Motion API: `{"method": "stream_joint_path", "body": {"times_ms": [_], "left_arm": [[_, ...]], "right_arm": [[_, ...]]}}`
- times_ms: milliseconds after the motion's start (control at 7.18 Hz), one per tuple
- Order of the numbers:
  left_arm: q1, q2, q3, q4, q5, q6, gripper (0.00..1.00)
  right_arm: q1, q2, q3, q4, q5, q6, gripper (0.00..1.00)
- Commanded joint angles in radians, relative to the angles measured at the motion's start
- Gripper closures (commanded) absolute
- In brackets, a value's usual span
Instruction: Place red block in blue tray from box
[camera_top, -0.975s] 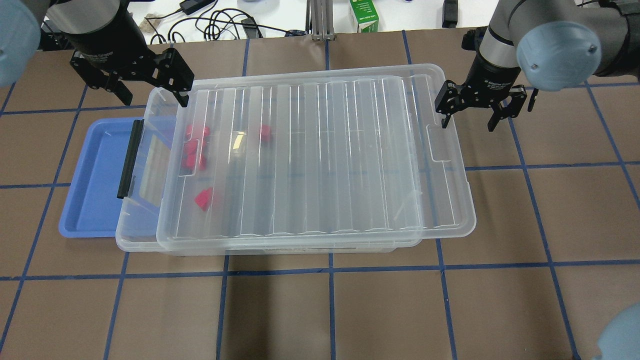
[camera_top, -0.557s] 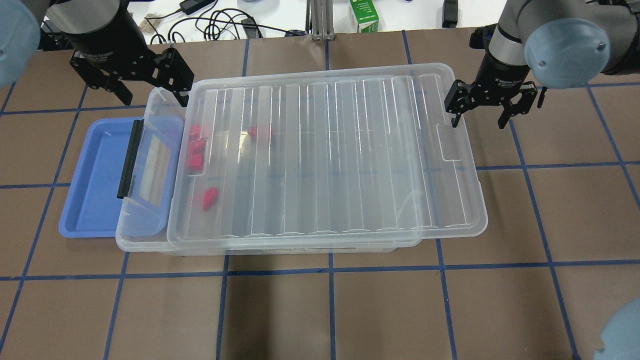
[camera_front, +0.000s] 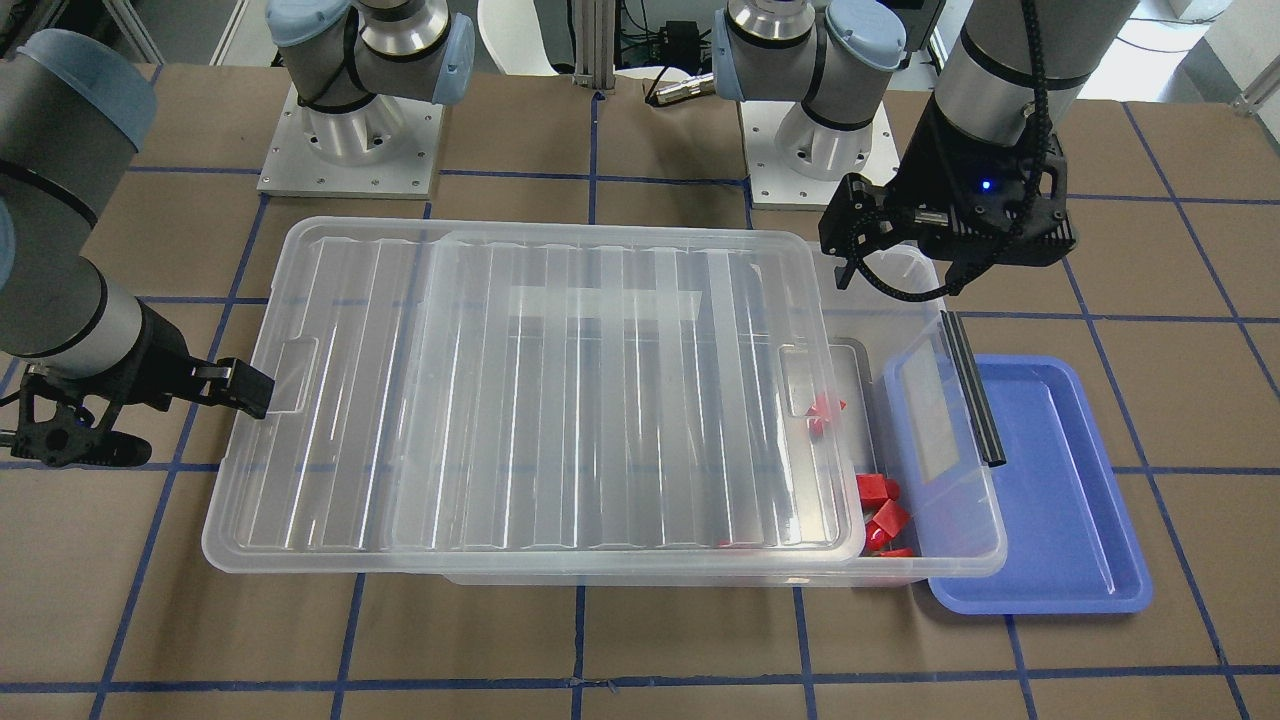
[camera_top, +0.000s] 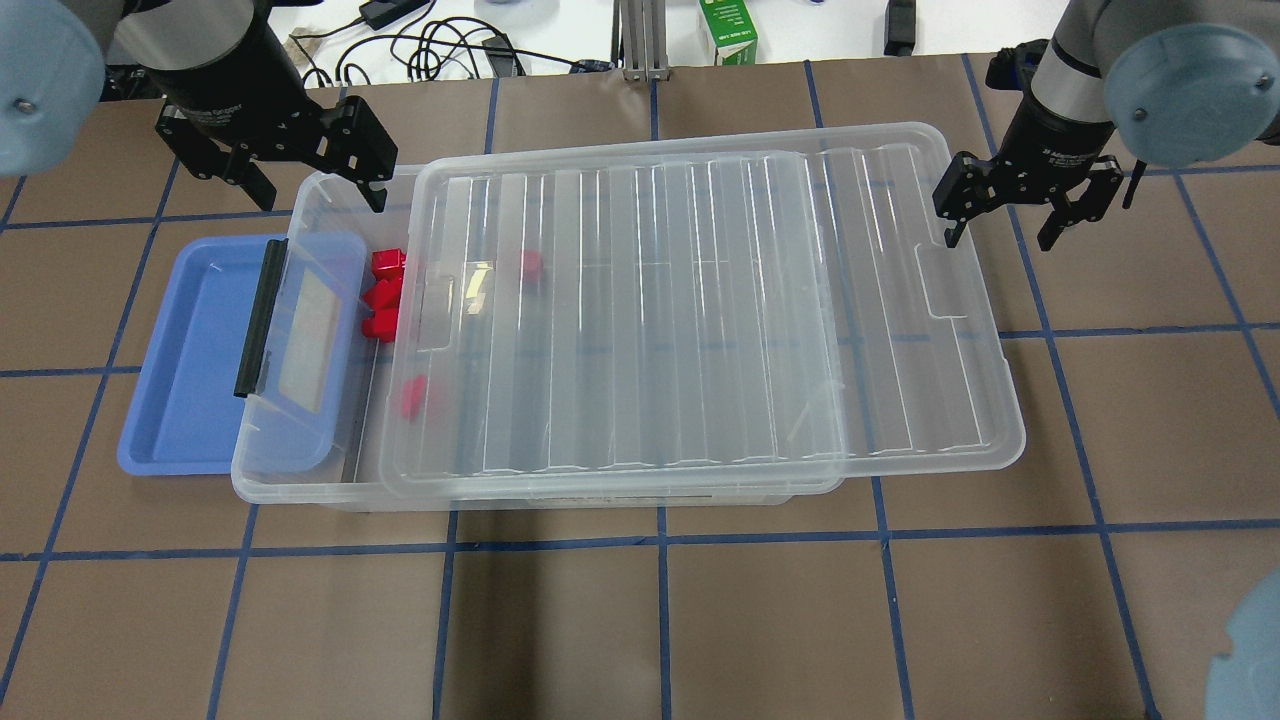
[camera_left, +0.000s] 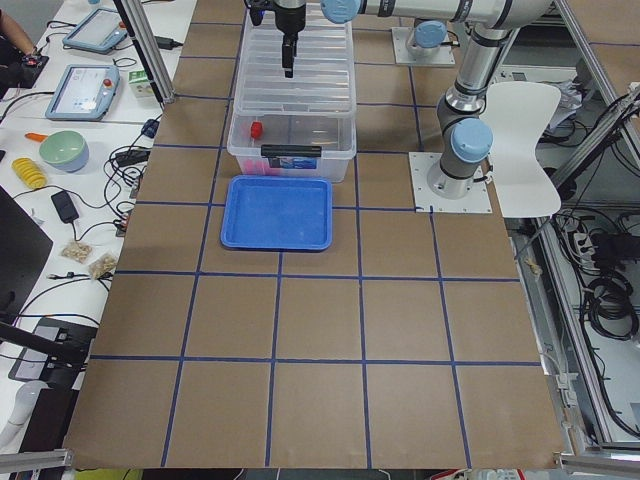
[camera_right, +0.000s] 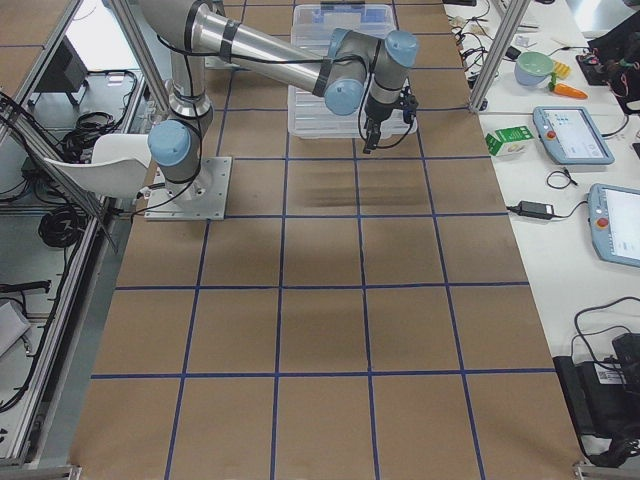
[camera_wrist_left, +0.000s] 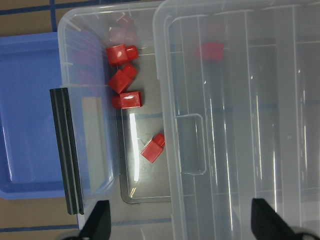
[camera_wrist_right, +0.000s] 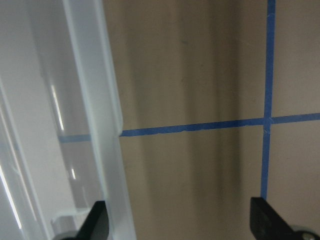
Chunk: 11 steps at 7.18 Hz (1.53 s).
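Note:
The box (camera_top: 300, 492) is a clear bin; its ribbed lid (camera_top: 700, 300) lies shifted right, leaving the left end uncovered. Several red blocks lie there: three in a column (camera_top: 384, 293), one apart (camera_top: 413, 396), one under the lid (camera_top: 531, 264). In the left wrist view they show clearly (camera_wrist_left: 124, 78). The blue tray (camera_top: 190, 350) sits partly under the box's left end. My left gripper (camera_top: 315, 195) is open and empty above the box's back left corner. My right gripper (camera_top: 998, 238) is open at the middle of the lid's right edge, with the lid's rim (camera_wrist_right: 100, 125) by one finger.
A clear end flap with a black latch bar (camera_top: 260, 315) hangs from the box over the tray. A green carton (camera_top: 728, 30) and cables lie beyond the table's back edge. Blue tape lines grid the brown table (camera_top: 660, 620).
The lid has slid to the right together with my right gripper, uncovering the red blocks at the box's left end. My left gripper has shifted slightly right.

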Motion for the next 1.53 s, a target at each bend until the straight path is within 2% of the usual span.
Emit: {"method": "stream_joint_path", "body": {"times_ms": [0,139,418,696,835,1114,1253,1392], "left_arm": [[0.001,-0.013,-0.056,0.057,-0.020,-0.005,0.00],[0.001,-0.031,-0.111,0.116,-0.022,-0.006,0.00],[0.013,-0.067,-0.249,0.341,-0.039,0.021,0.00],[0.013,-0.079,-0.284,0.364,-0.028,0.113,0.00],[0.025,-0.065,-0.326,0.365,-0.031,0.229,0.00],[0.038,-0.045,-0.387,0.361,-0.031,0.268,0.00],[0.042,-0.027,-0.443,0.377,-0.031,0.405,0.00],[0.039,-0.001,-0.467,0.372,-0.030,0.431,0.00]], "right_arm": [[-0.045,0.000,0.001,0.000,-0.015,-0.059,0.00],[-0.056,0.000,-0.001,0.000,-0.015,-0.075,0.00],[-0.059,0.000,-0.001,-0.007,-0.022,-0.077,0.00],[-0.079,0.000,-0.002,-0.009,-0.022,-0.101,0.00],[-0.099,0.000,-0.002,-0.009,-0.022,-0.144,0.00],[-0.116,0.003,-0.001,-0.014,-0.022,-0.175,0.00],[-0.120,0.003,-0.001,-0.017,-0.024,-0.179,0.00],[-0.120,0.003,-0.001,-0.017,-0.024,-0.179,0.00]]}}
